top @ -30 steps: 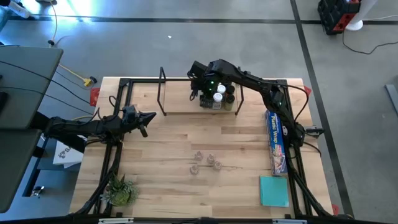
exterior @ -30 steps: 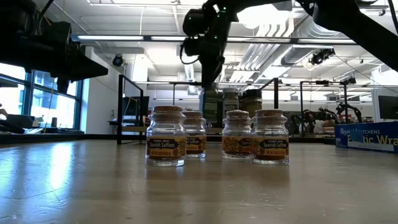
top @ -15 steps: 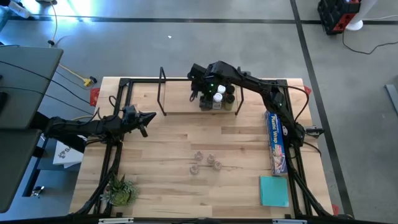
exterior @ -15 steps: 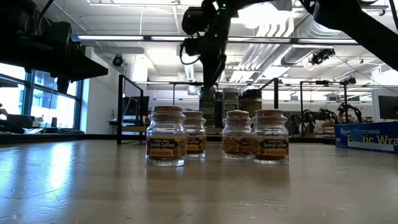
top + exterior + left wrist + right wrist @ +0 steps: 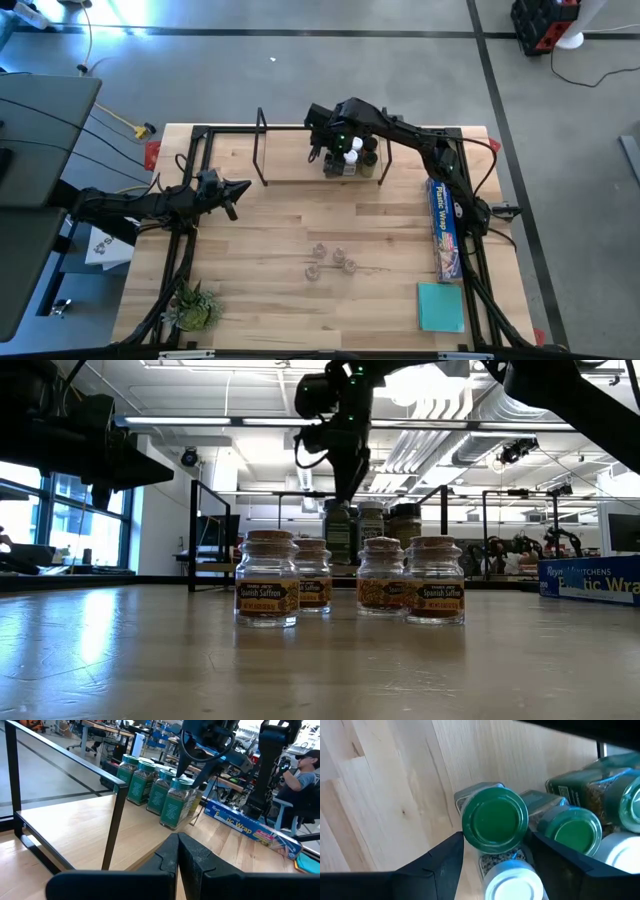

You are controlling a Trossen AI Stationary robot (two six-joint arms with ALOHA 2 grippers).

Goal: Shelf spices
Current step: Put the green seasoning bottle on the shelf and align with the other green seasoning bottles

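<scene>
Since a second ago the right gripper has shifted slightly along the shelf; its fingers stand apart astride a green-lidded spice jar, apparently not gripping. That jar stands among the spices at the shelf's right end. Left gripper is fully closed, empty, left of the shelf. Surface: light wood; open workshop behind. Four front jars read "Spanish Saffron"; blue box reads "Plastic Wrap".

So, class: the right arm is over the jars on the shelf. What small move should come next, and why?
Probably keep the right gripper low and nudge it slightly right, towards the other jars. Its jaws stand open either side of a green-lidded jar already standing on the shelf, so that jar can still be nudged closer to the others; four saffron jars still wait mid-table.
</scene>
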